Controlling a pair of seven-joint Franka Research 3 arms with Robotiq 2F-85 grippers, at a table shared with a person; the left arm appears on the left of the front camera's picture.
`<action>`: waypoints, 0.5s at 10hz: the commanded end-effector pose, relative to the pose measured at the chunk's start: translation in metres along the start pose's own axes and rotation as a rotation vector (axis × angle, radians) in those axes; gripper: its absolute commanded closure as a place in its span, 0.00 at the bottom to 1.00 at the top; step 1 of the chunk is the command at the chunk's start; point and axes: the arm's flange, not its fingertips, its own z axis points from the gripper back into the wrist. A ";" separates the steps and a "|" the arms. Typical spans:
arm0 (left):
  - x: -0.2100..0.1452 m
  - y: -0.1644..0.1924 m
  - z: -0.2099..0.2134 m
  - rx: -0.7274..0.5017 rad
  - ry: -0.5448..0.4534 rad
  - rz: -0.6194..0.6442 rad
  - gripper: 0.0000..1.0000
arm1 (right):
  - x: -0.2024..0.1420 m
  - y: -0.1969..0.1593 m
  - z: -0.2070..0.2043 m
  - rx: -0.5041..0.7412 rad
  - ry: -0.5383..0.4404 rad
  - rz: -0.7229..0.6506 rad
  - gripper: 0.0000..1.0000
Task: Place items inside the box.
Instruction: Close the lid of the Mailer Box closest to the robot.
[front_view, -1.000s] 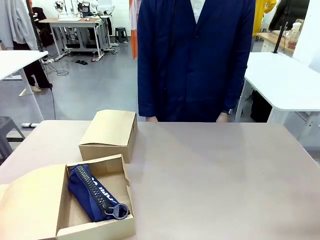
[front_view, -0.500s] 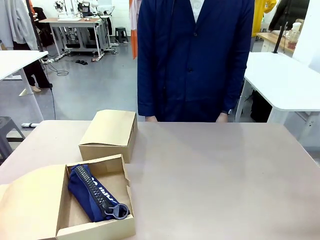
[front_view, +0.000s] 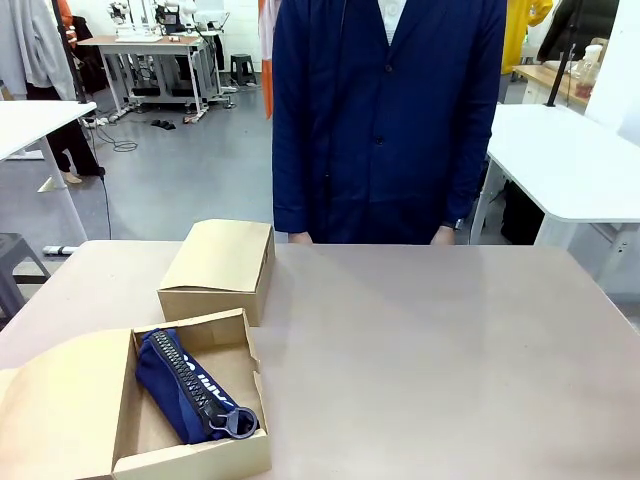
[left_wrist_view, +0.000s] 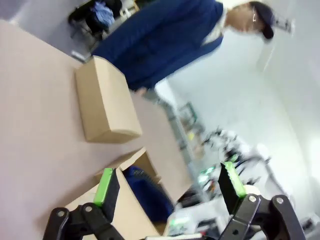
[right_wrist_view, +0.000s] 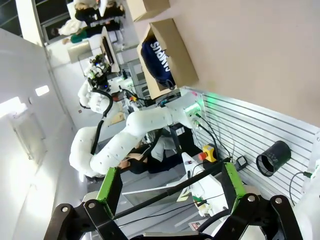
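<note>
The pouch (front_view: 190, 385) lies inside the open box (front_view: 232, 460) on the desk (front_view: 430, 350). Left claw (left_wrist_view: 169, 187) and right claw (right_wrist_view: 170, 187) gape wide, holding nothing.

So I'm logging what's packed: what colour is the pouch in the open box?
Navy blue, with a black zip; the pouch shows best in the front view.

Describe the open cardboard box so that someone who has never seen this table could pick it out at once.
On the tan table, look to the near corner on the robot's left, where two cardboard boxes sit close together. The open box is the nearer one, its lid flap folded out to the left. Unlike the closed box just behind it, it holds a navy zip pencil pouch lying diagonally inside.
</note>
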 end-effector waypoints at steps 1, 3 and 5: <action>-0.009 -0.003 -0.041 0.053 0.154 -0.536 0.00 | -0.002 0.005 0.002 0.022 -0.003 -0.019 0.00; -0.014 -0.012 -0.078 0.074 0.209 -0.951 0.00 | -0.002 0.005 0.002 0.022 -0.003 -0.019 0.00; -0.006 -0.022 -0.099 0.048 0.196 -1.251 0.00 | -0.002 0.005 0.002 0.022 -0.003 -0.019 0.00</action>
